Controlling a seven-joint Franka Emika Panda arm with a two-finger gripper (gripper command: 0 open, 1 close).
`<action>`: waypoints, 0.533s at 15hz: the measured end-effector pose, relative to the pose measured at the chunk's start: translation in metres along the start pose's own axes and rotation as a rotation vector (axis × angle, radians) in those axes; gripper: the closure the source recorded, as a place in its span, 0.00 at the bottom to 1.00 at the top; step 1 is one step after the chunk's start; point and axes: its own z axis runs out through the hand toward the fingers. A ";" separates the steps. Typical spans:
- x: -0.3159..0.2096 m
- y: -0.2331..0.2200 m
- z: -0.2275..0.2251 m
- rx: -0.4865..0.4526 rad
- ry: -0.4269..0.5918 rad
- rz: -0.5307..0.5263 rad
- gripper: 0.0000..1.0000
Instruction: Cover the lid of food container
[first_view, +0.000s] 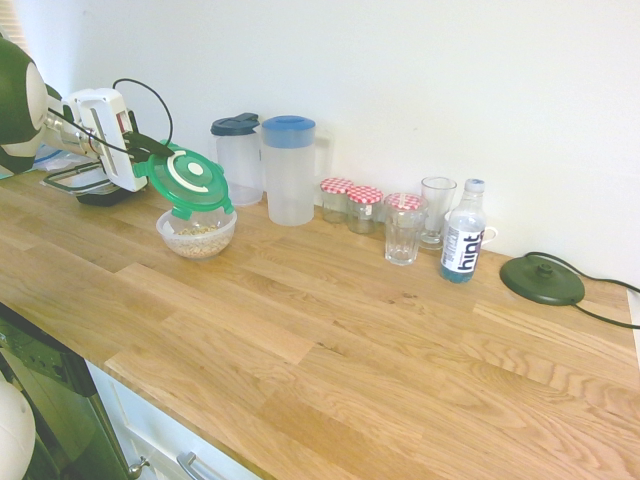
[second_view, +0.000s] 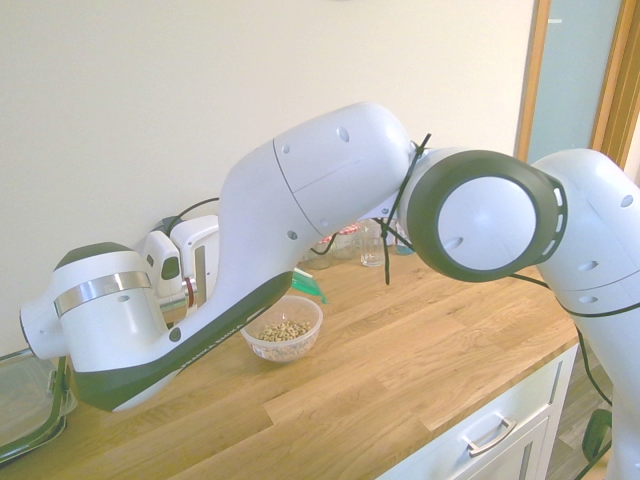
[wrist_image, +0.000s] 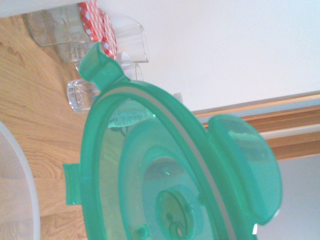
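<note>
We have the gripper (first_view: 148, 150) clamped on the green lid (first_view: 188, 182) near its edge, and the lid is tilted over the food container (first_view: 197, 234), not seated on it. By our judgement the pick-up is done and the covering is left: we need to level the lid, centre it on the rim, lower it and perhaps press the clips down. If we come down at this slant, one edge could catch the rim and push the bowl aside. The container is an open, clear round bowl with beige, grain-like food (second_view: 284, 331) low inside it, standing upright on the wooden surface (first_view: 330, 350). Behind it are two tall jugs, one with a dark lid (first_view: 236, 124) and one with a blue lid (first_view: 288, 131); we see nothing in the blue-lidded one. Farther along stand jars with red checked lids (first_view: 364, 195) and a bottle (first_view: 463, 235) with bluish contents.
</note>
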 end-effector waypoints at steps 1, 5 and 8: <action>-0.004 -0.005 0.003 -0.016 0.005 -0.003 1.00; -0.018 -0.020 0.007 -0.036 0.022 -0.015 1.00; -0.030 -0.025 0.004 -0.035 0.035 -0.023 1.00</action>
